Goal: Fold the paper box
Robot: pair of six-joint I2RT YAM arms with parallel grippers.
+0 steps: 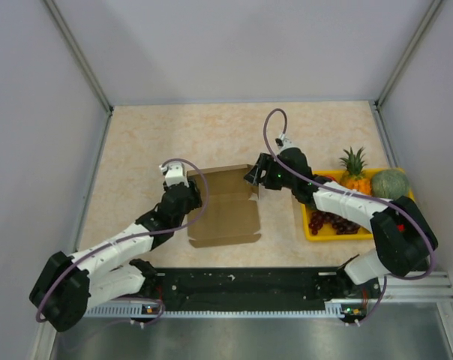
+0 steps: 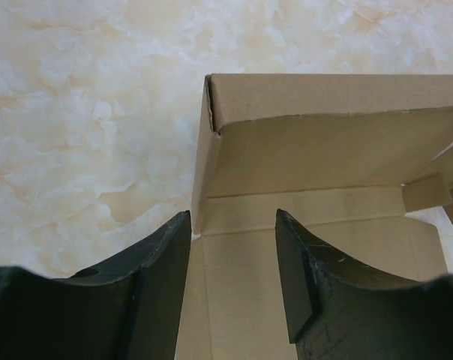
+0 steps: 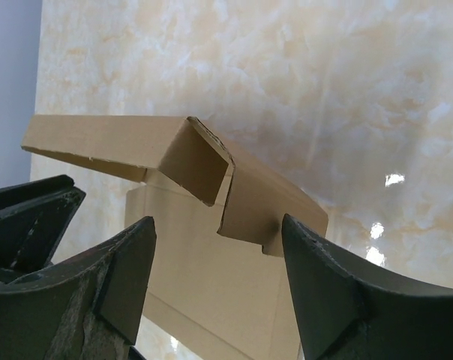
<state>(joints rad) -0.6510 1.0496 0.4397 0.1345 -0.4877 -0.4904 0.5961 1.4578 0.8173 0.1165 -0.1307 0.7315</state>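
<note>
the paper box (image 1: 225, 214) is laid on the table (image 1: 136, 150). the left tool (image 1: 192, 198) and right tool (image 1: 254, 176) are held released beside it.

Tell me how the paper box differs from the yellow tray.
The paper box is brown, the yellow tray bright yellow. The paper box is empty and half-folded; the yellow tray holds fruit. The paper box lies mid-table, the yellow tray far right. Both rest on the table.
</note>
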